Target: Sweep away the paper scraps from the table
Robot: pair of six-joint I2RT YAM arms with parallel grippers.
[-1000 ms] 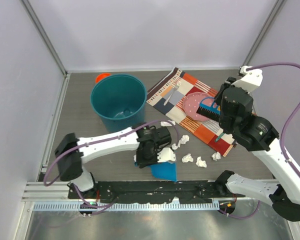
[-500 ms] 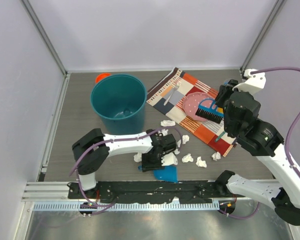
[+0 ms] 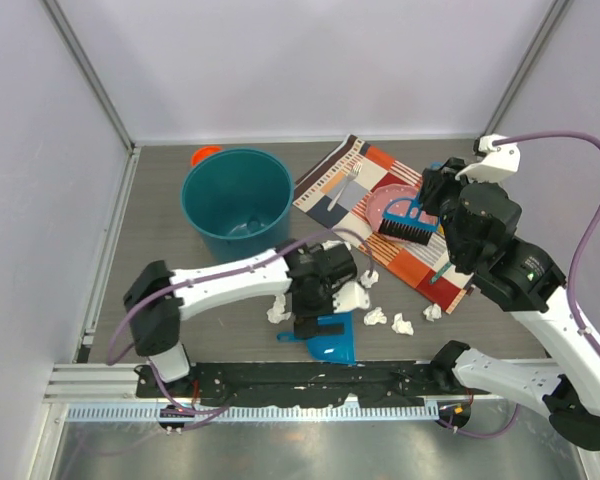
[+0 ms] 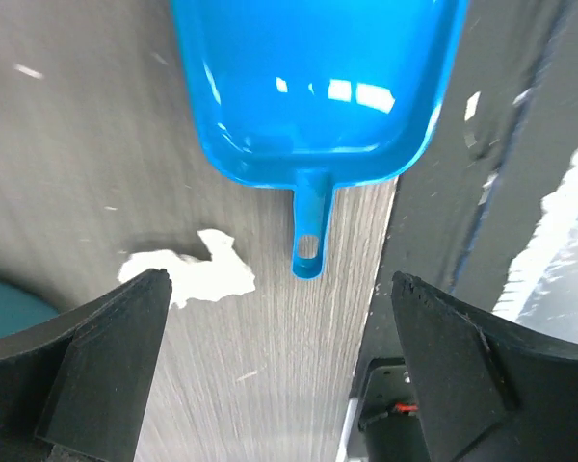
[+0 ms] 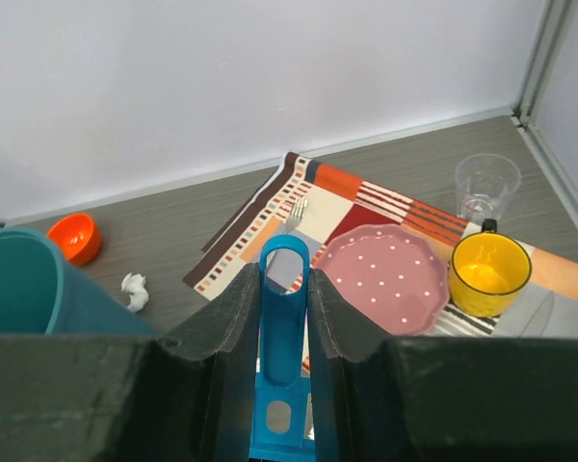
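Left arm was reaching across the counter (image 3: 160, 250) with the wrist tipped down. The left gripper (image 4: 279, 281) was spread wide with nothing in it, sitting right over the handle of the blue dustpan (image 4: 313, 87). One of the paper scraps (image 4: 188, 274) lay just beside a finger, and the others were scattered on the counter between the dustpan and the striped placemat (image 3: 420, 265). Right arm was up over the placemat, with the right gripper (image 5: 284, 279) clamped on the blue brush (image 3: 405, 222).
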